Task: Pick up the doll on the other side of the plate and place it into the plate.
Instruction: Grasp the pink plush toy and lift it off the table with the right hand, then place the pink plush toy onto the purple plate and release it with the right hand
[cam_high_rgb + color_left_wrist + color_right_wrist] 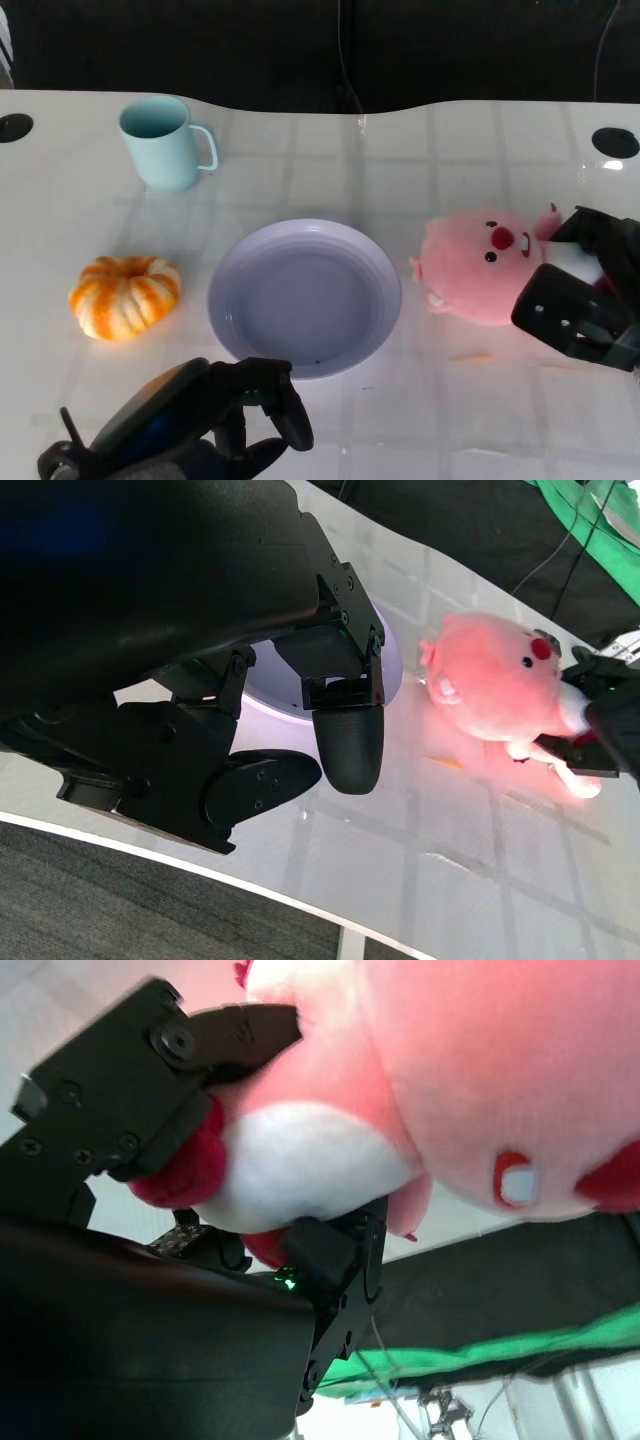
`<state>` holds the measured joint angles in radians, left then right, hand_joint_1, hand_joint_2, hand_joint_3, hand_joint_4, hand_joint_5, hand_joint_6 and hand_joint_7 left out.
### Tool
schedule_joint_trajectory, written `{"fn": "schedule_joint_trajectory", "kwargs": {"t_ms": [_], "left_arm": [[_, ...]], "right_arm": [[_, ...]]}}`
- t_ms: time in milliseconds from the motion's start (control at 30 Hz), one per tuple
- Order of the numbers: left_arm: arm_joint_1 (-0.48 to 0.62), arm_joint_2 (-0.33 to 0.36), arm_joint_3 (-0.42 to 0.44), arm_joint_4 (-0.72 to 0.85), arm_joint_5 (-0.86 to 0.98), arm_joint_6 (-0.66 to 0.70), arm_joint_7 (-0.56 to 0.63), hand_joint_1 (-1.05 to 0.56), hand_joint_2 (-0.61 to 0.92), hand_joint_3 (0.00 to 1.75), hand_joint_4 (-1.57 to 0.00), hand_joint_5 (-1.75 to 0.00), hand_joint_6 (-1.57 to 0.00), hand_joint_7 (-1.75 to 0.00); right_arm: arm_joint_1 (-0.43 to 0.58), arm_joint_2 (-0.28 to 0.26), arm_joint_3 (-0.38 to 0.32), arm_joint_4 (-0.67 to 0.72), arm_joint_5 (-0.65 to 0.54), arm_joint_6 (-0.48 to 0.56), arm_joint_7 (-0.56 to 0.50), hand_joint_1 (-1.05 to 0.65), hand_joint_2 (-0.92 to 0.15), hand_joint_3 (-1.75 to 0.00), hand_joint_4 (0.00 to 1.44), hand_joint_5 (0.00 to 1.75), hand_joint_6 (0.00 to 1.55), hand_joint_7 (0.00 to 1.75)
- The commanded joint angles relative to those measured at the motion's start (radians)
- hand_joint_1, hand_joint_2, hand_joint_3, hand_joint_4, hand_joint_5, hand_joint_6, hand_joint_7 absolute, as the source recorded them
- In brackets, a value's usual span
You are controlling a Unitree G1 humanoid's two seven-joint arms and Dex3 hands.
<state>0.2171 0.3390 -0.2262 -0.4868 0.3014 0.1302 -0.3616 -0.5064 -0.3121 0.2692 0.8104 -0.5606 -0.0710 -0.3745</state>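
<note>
The right hand [585, 290] covers the pink doll's [475, 265] body at its 3 o'clock side and runs off the frame edge. The left hand [215, 415] overlaps the plate's [375, 265] 6 o'clock rim, its wrist cut off below.

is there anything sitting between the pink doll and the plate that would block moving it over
Nothing visible does. The pink doll, gripped by the right hand, lies just beside the plate with only bare table between them. The cup and pumpkin sit on the plate's left side.
</note>
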Motion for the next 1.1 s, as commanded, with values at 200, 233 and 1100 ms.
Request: {"fn": "schedule_joint_trajectory", "kwargs": {"t_ms": [200, 233, 1100], "left_arm": [[-0.005, 0.012, 0.011, 0.007, -0.004, 0.002, 0.001, -0.16, 0.7, 0.77, -0.68, -1.71, -0.7, -1.15], [-0.004, 0.012, 0.011, 0.009, -0.006, -0.001, 0.002, -0.16, 0.7, 0.76, -0.68, -1.71, -0.7, -1.15], [-0.008, 0.005, -0.005, 0.039, 0.009, -0.039, 0.012, -0.14, 0.69, 0.78, -0.71, -1.71, -0.72, -1.13]], "right_arm": [[0.09, 0.013, -0.087, -0.231, 0.088, 0.03, 0.035, -0.17, -0.36, -1.38, 0.93, 1.75, 0.78, 1.75], [0.098, 0.014, -0.091, -0.249, 0.09, 0.032, 0.037, -0.16, -0.35, -1.39, 0.93, 1.75, 0.78, 1.75], [-0.033, 0.188, 0.059, -0.509, 0.053, 0.116, 0.301, -0.15, -0.38, -1.28, 0.95, 1.75, 0.76, 1.75]]}}
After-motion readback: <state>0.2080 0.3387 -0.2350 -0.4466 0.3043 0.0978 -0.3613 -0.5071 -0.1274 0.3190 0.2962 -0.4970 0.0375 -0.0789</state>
